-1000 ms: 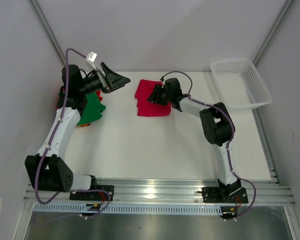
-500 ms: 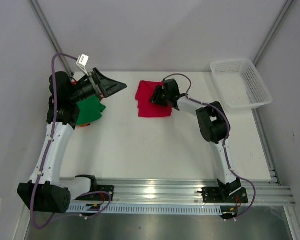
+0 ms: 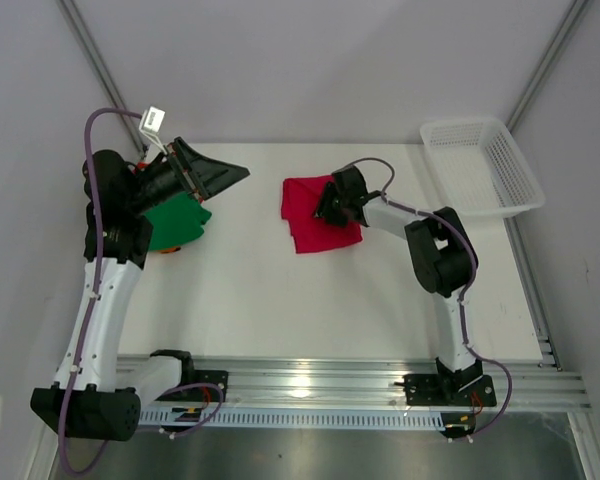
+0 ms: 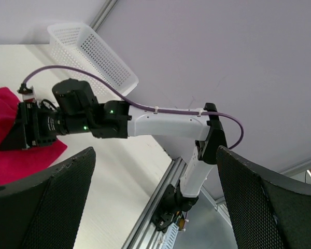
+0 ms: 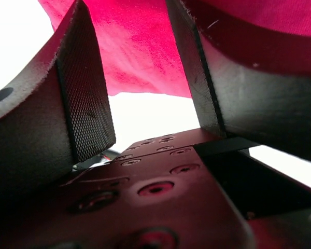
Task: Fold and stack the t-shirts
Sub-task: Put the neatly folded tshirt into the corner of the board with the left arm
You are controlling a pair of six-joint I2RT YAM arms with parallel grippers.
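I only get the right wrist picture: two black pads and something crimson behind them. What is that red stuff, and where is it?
Observer: It is a folded crimson t-shirt lying near the middle of the white table. The right end effector is over its right side.
Operator: Is the other arm helping?
Observer: No. The left end effector is up in the air on the left, open and holding nothing.
Operator: Any more shirts around?
Observer: Yes, a green t-shirt lies at the table's left edge, with something orange showing beneath it.
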